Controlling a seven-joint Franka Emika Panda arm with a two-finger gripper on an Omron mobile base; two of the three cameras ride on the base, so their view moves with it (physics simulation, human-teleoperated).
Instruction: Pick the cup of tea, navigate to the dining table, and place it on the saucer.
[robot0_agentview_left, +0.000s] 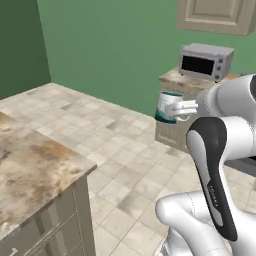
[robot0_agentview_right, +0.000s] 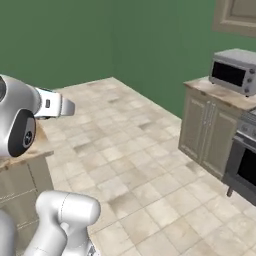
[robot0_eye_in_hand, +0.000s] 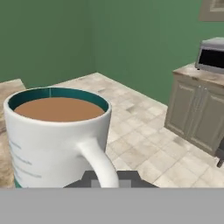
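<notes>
Tea cup (robot0_eye_in_hand: 57, 135) stands upright in my grasp, its long axis vertical and its rim level, the brown tea flat inside it. In the hand view its handle points toward my hand, and my gripper (robot0_eye_in_hand: 105, 180) is clenched on that handle; my fingertips (robot0_eye_in_hand: 89, 177) are mostly covered by the handle and cut off below. From the left base view the cup (robot0_agentview_left: 169, 106) hangs in the air above the tiled floor (robot0_agentview_left: 125, 165), held out sideways from my wrist in front of a beige cabinet (robot0_agentview_left: 172, 130) that carries a toaster oven (robot0_agentview_left: 205, 61). Its teal lower band shows there, but the print on its side is too blurred to read. A marbled counter (robot0_agentview_left: 30, 170) fills the lower left of that view, its far end cut off by the frame. In the right base view my own arm hides the cup.
</notes>
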